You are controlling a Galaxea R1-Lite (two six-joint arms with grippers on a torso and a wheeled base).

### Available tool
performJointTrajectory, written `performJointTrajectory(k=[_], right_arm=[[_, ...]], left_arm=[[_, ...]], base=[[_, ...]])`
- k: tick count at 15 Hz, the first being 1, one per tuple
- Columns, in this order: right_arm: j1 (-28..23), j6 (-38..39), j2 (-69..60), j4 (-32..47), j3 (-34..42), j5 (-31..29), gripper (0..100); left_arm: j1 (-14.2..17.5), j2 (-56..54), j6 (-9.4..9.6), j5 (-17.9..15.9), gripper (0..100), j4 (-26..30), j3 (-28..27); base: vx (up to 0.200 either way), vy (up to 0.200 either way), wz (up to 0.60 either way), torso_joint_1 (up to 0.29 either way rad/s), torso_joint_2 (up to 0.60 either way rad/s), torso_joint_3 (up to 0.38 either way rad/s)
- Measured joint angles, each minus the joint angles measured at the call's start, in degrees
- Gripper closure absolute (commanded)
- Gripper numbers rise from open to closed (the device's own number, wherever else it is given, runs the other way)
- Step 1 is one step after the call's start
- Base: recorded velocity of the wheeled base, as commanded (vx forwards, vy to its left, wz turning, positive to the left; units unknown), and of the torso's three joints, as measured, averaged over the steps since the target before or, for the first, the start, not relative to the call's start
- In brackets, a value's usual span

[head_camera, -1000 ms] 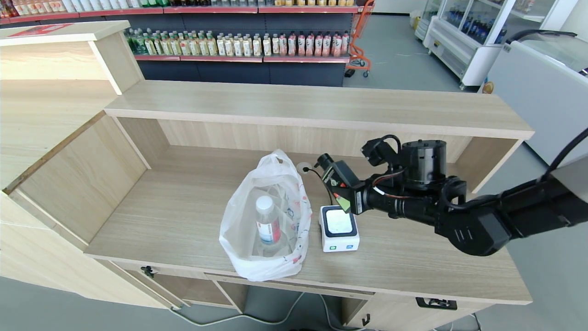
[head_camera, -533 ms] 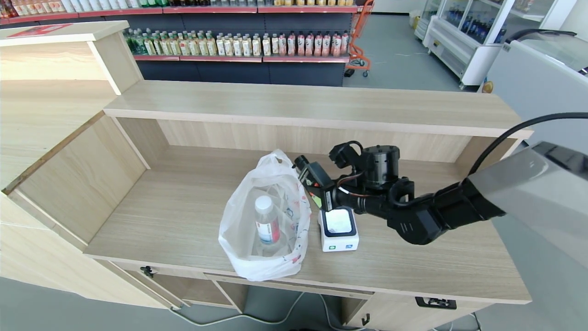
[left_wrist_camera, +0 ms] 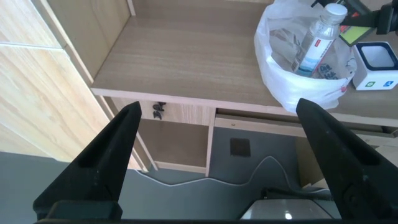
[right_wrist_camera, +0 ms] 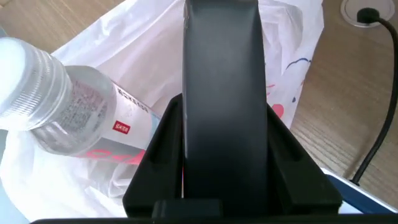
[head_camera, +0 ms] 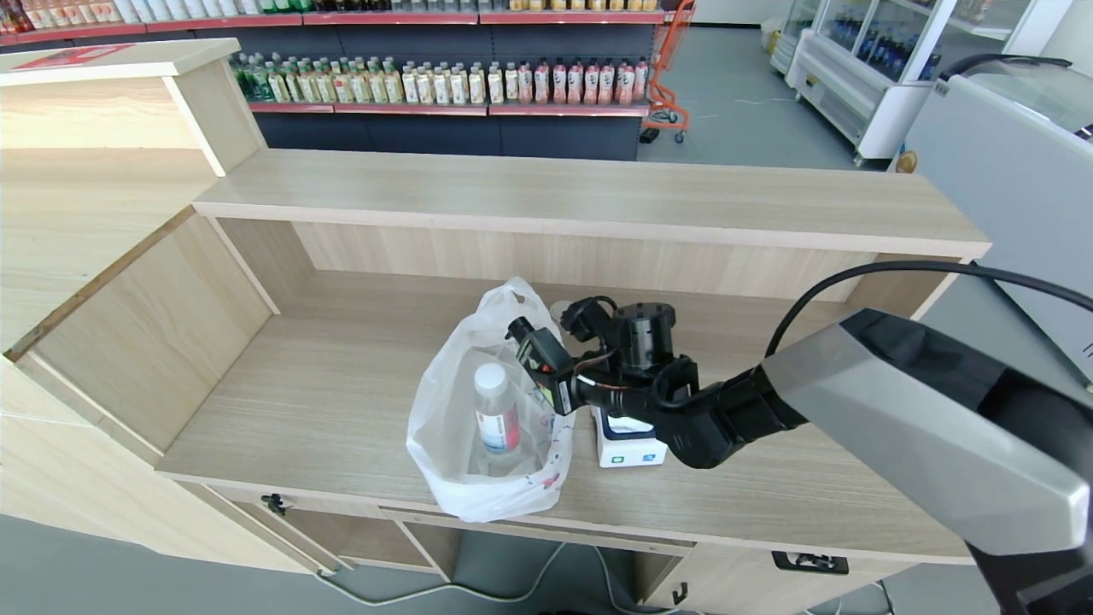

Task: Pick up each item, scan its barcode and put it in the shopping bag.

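A white plastic shopping bag (head_camera: 444, 461) (left_wrist_camera: 280, 68) (right_wrist_camera: 149, 37) stands open on the wooden counter (head_camera: 341, 393). A clear bottle (head_camera: 495, 418) (left_wrist_camera: 317, 37) (right_wrist_camera: 68, 106) with a white cap stands upright inside it. My right gripper (head_camera: 534, 354) (right_wrist_camera: 221, 37) hangs over the bag's right rim, beside the bottle, shut on a thick, mostly black box. The white scanner (head_camera: 632, 444) (left_wrist_camera: 376, 62) sits just right of the bag, under my right wrist. My left gripper (left_wrist_camera: 219, 107) is open, high in front of the counter and left of the bag.
A black cable (right_wrist_camera: 379, 143) runs from a round grommet (right_wrist_camera: 367, 12) behind the scanner. A raised wooden ledge (head_camera: 598, 196) borders the counter's back, and side walls close it in at left and right. The counter is bare left of the bag.
My right arm has swung left with the box, from above the scanner to over the bag's mouth. The bag, bottle and scanner have stayed put.
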State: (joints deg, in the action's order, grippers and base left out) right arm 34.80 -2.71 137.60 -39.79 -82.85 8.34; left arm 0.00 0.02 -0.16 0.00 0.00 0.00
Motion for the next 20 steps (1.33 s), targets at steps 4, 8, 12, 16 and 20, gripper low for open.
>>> performJointTrajectory(k=[4, 8, 12, 16, 20], right_arm=[[0.0, -0.1, 4.3, 0.4, -4.2, 0.1, 100], [-0.2, 0.0, 7.1, 0.3, -6.1, 0.1, 100], [-0.4, -0.1, 8.5, 0.2, -6.4, -0.1, 100], [-1.1, -0.2, 9.2, 0.2, -7.3, -0.1, 100], [-1.5, -0.1, 9.7, -0.1, -7.7, 0.0, 0]], left_arm=[[0.0, 0.0, 0.00, 0.0, 0, 0.0, 0.0], [0.0, 0.0, 0.00, 0.0, 0, 0.0, 0.0], [0.0, 0.0, 0.00, 0.0, 0, 0.0, 0.0], [0.0, 0.0, 0.00, 0.0, 0, 0.0, 0.0], [0.0, 0.0, 0.00, 0.0, 0, 0.0, 0.0]], base=[[0.000, 0.000, 0.00, 0.000, 0.00, 0.000], [0.000, 0.000, 0.00, 0.000, 0.00, 0.000], [0.000, 0.000, 0.00, 0.000, 0.00, 0.000], [0.000, 0.000, 0.00, 0.000, 0.00, 0.000], [0.000, 0.000, 0.00, 0.000, 0.00, 0.000]])
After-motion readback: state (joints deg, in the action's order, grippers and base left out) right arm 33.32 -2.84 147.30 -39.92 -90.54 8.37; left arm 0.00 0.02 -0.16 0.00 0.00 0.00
